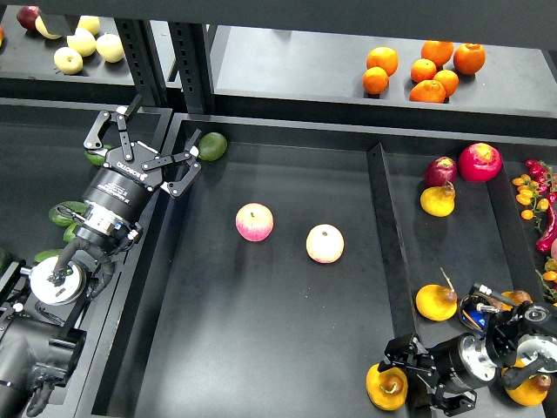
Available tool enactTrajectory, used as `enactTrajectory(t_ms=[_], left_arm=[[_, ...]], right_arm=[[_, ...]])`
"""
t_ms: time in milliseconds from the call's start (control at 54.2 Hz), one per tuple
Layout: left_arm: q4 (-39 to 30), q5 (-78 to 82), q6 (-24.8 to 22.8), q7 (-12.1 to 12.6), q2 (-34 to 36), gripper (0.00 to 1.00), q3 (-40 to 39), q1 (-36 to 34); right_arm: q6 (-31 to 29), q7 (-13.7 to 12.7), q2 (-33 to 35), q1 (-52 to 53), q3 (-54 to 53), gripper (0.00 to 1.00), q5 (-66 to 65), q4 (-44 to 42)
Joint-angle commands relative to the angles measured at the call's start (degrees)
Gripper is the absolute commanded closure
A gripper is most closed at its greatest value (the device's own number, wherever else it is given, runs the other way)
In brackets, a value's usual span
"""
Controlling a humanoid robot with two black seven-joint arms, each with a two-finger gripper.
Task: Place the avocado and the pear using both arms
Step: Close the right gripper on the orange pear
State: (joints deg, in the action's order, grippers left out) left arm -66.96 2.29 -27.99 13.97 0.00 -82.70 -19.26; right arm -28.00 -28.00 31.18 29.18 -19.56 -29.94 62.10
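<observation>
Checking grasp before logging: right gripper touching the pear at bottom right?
Cannot tell. In the head view the right gripper overlaps the pear, but it is dark and its fingers can't be separated, so neither contact nor a gap shows plainly.

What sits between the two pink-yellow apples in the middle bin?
Nothing: in the head view, only bare dark bin floor separates the left pink-yellow apple from the paler right one.

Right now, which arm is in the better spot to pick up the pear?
The right one, probably. The right gripper is low in the right-hand bin, right beside a pear. The left gripper is open far away at the upper left, near a green avocado.
</observation>
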Motion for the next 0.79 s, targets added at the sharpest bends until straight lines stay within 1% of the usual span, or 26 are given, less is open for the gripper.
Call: enactTrajectory(t_ms=[0,92,221,295,314,388,554,609,720,757,775], left_arm=[[-0.1,0.0,0.0,0.0,0.0,0.0,0.0,0.0],[-0.1,0.0,0.0,0.0,0.0,0.0,0.0,0.0],[-0.1,0.0,0.0,0.0,0.0,0.0,0.0,0.0],[-0.1,0.0,0.0,0.0,0.0,0.0,0.0,0.0],[-0.1,0.0,0.0,0.0,0.0,0.0,0.0,0.0],[-0.1,0.0,0.0,0.0,0.0,0.0,0.0,0.1],[-0.1,0.0,0.0,0.0,0.0,0.0,-0.1,0.1],[-0.1,0.0,0.0,0.0,0.0,0.0,-0.1,0.1],[-0.1,0.0,0.0,0.0,0.0,0.0,0.0,0.4],[-0.1,0.0,0.0,0.0,0.0,0.0,0.0,0.5],[-0.1,0.0,0.0,0.0,0.0,0.0,0.0,0.5]], right_arm=[[0.0,0.0,-0.4,-0.8,-0.1,0.17,-0.1,-0.1],[0.0,0.0,-0.7,-1.5,-0.2,0.23,-0.1,-0.1],[0.0,0.0,-0.8,-2.1,-1.6,0.36,-0.1,-0.1],[0.0,0.0,-0.9,-2.3,-2.7,0.48,-0.1,-0.1],[0.0,0.0,-1.2,-2.3,-3.3,0.55,-0.1,-0.1],[0.0,0.0,-1.6,-2.3,-4.3,0.63,-0.1,-0.3],[0.0,0.0,-1.7,-2.3,-7.1,0.78,0.1,-0.5],[0.0,0.0,-1.7,-2.3,-8.0,0.8,0.1,-0.4],[0.0,0.0,-2.1,-2.3,-9.5,0.9,0.6,-0.2],[0.0,0.0,-2.1,-2.3,-10.0,0.91,0.8,-0.2],[0.0,0.0,-2.1,-2.4,-10.3,0.94,1.0,-0.2]])
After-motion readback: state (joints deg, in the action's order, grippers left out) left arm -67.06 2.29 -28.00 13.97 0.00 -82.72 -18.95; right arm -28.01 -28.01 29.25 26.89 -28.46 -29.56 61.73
